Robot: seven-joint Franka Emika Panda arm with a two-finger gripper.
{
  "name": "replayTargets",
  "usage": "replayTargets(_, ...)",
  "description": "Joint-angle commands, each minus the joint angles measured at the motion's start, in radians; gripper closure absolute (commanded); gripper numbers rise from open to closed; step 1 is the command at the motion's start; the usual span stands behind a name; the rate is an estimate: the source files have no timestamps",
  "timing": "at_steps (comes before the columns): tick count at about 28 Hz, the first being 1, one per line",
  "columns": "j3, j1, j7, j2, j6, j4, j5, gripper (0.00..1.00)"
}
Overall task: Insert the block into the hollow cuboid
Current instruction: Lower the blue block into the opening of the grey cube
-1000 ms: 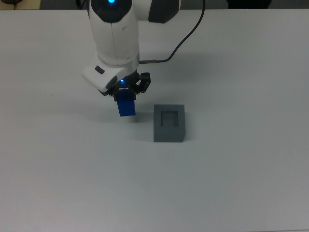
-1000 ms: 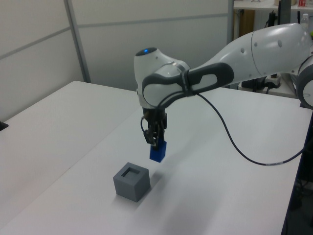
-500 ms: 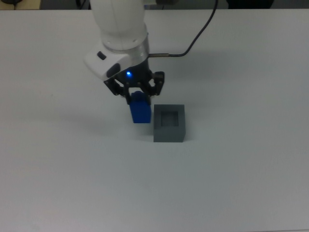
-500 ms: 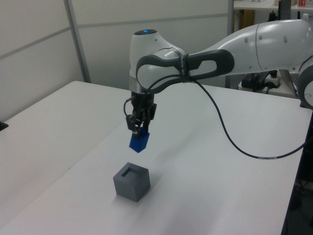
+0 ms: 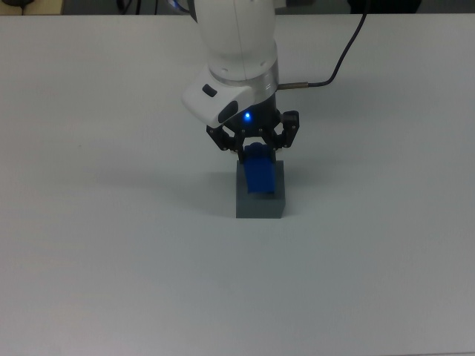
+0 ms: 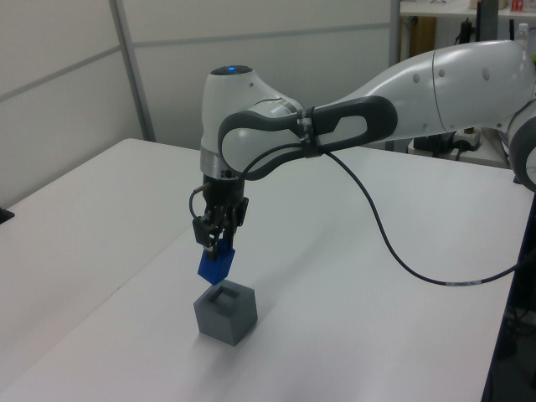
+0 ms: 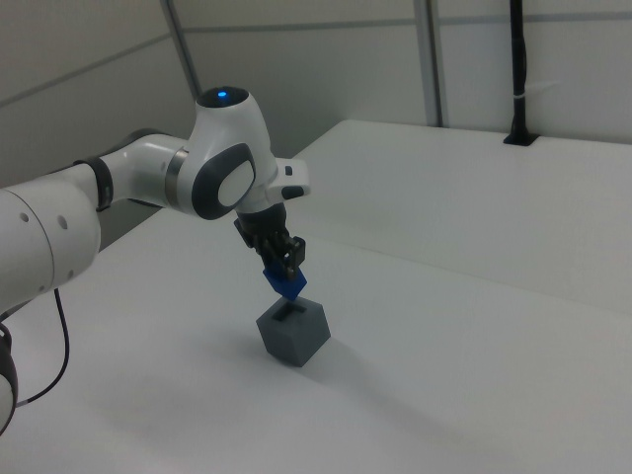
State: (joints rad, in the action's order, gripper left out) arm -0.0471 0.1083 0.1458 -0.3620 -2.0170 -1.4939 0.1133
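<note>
Your gripper (image 5: 254,147) (image 6: 216,244) (image 7: 282,264) has its fingers clamped on the block (image 5: 260,173) (image 6: 214,265) (image 7: 285,284), pinching it at the upper end so the blue body hangs below the fingertips. The block is in the air, tilted rather than plumb in the left view and the right view, and sits right over the hollow cuboid (image 5: 260,204) (image 6: 226,311) (image 7: 293,333). In the top view the block covers the middle and back of the cuboid's top face, so you can't see the recess there. In the left view the recess shows as a dark rectangle on top, with the block's lower corner just above it, toward the left view's left; whether it touches the rim can't be told. The cuboid rests flat on the white table (image 5: 111,259) (image 6: 352,335) (image 7: 474,326), mid-table in the top view. A black cable (image 5: 338,63) (image 6: 394,251) trails off your arm toward the far right of the top view.
</note>
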Motion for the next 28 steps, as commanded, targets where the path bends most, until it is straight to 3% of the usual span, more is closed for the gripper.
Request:
replayTargets(1, -0.003, 0.008, 0.017, -0.003, -0.006, -0.017, 0.003, 0.98)
replayTargets(28, 0.004, 0.007, 0.012, -0.005, 0.003, -0.077, -0.041, 0.97)
